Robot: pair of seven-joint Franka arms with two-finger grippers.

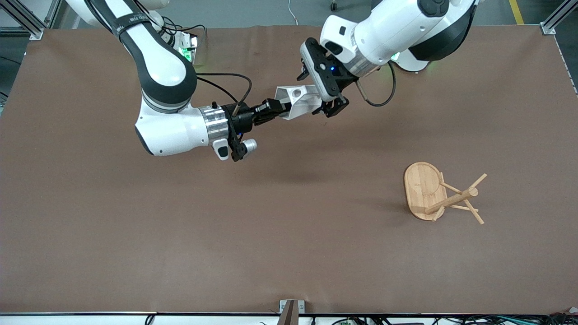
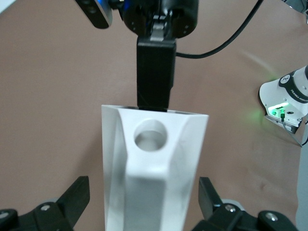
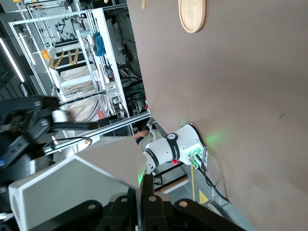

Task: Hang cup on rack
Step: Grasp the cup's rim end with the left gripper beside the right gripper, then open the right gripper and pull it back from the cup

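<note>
- One cup (image 1: 295, 102), pinched by right claw (image 1: 276, 108) over brown counter (image 1: 180, 234).
- Left claw (image 1: 326, 104) spread wide around cup, not touching.
- One rack (image 1: 440, 195), toward left arm's end.

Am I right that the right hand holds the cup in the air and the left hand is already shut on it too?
Not quite. The right hand does grip the cup in the air, but the left hand is open: the left wrist view shows its fingers spread either side of the cup, not touching.
</note>
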